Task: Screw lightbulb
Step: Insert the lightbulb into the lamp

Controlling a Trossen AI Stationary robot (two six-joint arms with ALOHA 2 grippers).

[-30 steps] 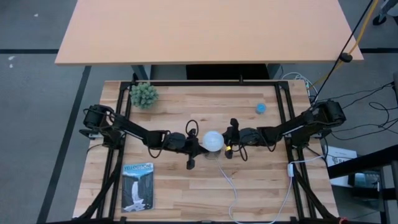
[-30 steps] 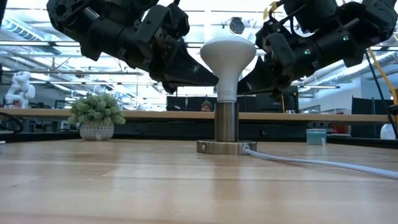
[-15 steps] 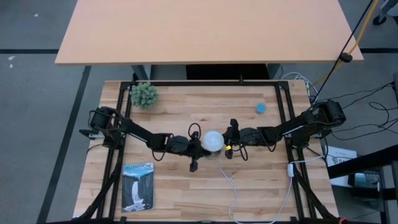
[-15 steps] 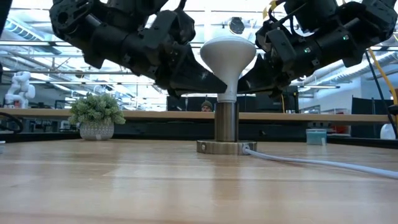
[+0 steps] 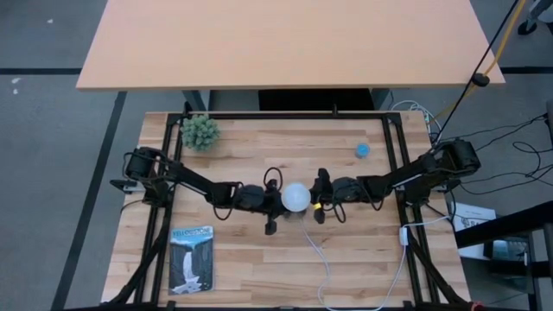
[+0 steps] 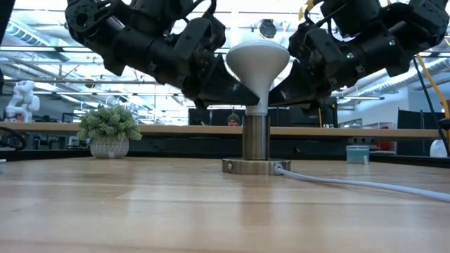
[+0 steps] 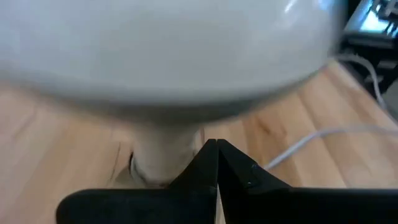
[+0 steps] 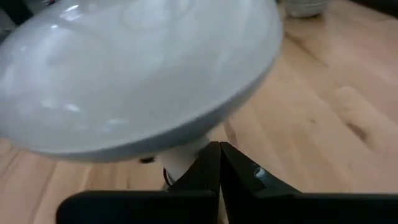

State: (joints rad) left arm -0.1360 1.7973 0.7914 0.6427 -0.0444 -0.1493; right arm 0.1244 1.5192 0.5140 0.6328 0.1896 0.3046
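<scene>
Bench: wooden top (image 5: 259,250) is carrying everything.
Left gripper (image 5: 273,197): I'm pressing my closed fingers against the lightbulb (image 5: 296,196) neck.
Right gripper (image 5: 321,195): I'm keeping it closed just beside the bulb.
Lightbulb: standing upright in the socket (image 6: 256,144), mid-bench.

The lightbulb (image 7: 168,56) dome is blurred, cut by wrist-view edges.
</scene>
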